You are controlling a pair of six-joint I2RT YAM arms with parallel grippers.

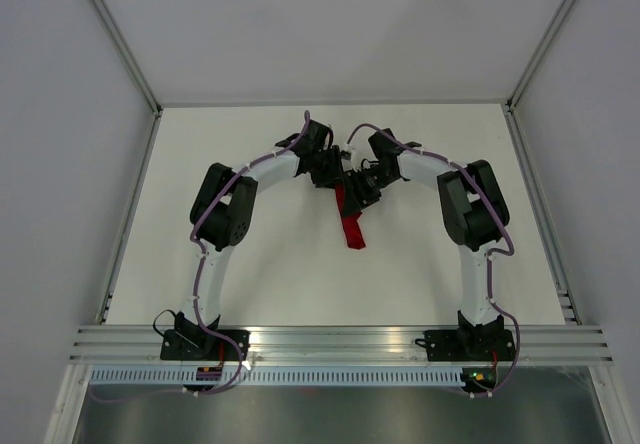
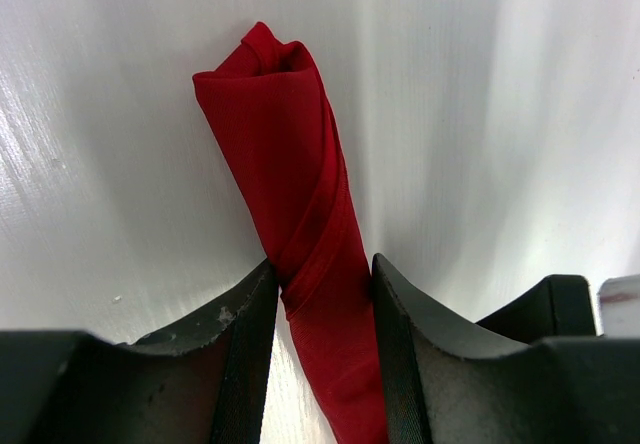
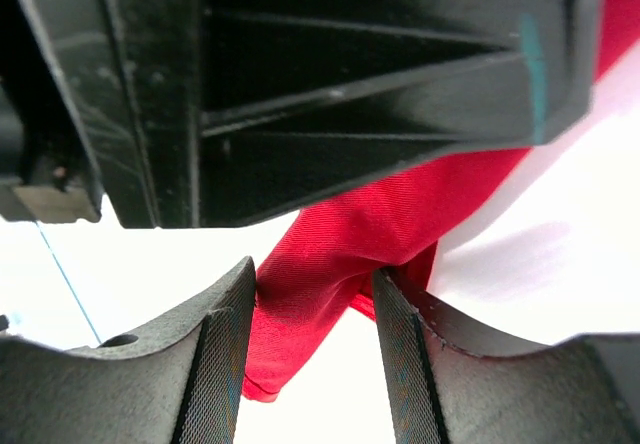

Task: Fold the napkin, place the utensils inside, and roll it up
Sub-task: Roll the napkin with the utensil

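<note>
Left gripper (image 2: pixel 322 269): jaws narrow, clamped on the rolled napkin (image 2: pixel 285 144). Right gripper (image 3: pixel 315 284): jaws astride the same roll; gripping or loose, cannot tell. Napkin: middle of the table (image 1: pixel 250 274). Handling, judged: light, soft, slippery, unrolls readily; hold across the roll's middle. Knife unseen.

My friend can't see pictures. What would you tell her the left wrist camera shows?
A red napkin, rolled into a tube, shows against the white table. Its near part is pinched between the left gripper's two black fingers.

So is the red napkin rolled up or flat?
Rolled up: the bright red cloth napkin is a narrow spiral tube.
</note>
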